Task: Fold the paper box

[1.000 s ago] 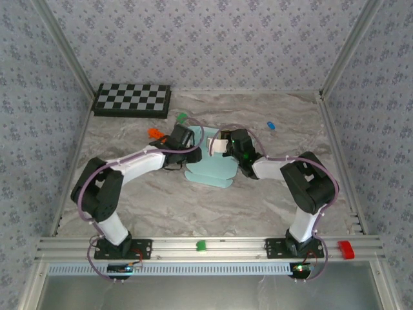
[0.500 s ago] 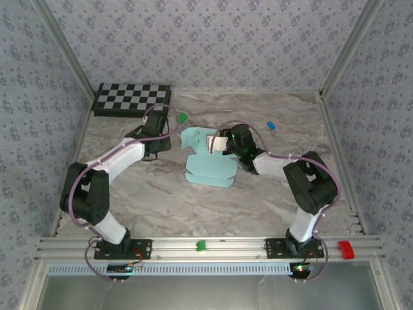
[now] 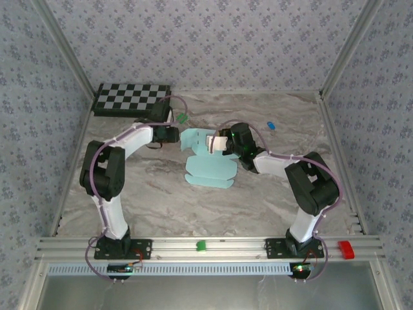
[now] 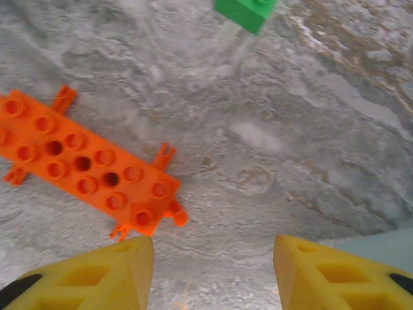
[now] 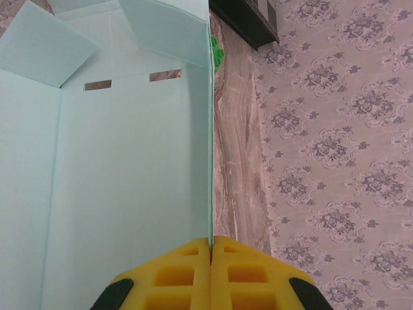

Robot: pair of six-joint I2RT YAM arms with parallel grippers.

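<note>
Where the right gripper (image 5: 211,242) meets the paper box (image 5: 129,161), its yellow fingers are pressed together on the edge of one upright panel — a pinch grip. The box, partly folded with flaps spread, lies near the middle of the tabletop (image 3: 258,200). The left gripper (image 4: 213,261) has its jaws apart with nothing between them, over bare marble just beside the box — an orange studded plate (image 4: 90,171) and a green block (image 4: 245,11) lie ahead of its fingertips.
</note>
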